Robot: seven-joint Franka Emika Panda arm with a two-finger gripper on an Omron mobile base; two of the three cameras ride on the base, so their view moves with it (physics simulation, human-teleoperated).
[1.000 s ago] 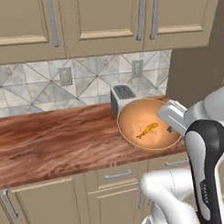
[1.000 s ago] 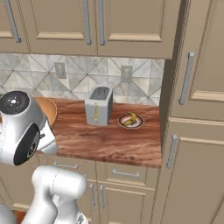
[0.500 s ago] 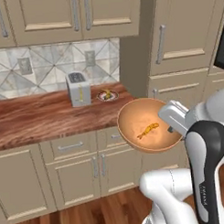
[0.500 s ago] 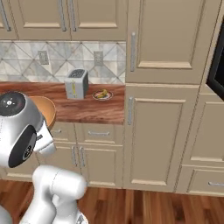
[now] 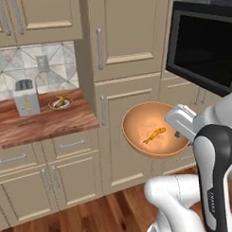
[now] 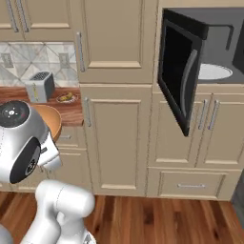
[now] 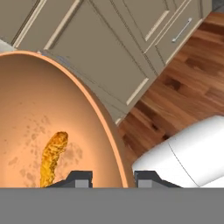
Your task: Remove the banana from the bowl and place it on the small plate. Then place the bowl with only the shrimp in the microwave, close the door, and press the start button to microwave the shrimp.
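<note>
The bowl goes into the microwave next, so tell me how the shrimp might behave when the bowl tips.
The shrimp lies loose on the smooth inside of the bowl, so it would probably slide towards the lower side. It looks tiny and light, likely to shift easily. The bowl's raised rim should probably keep it in.

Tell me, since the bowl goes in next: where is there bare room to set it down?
The white tray inside the open microwave lies bare, right of the swung-out door. The wooden counter is bare in front of the toaster and the small plate.
</note>
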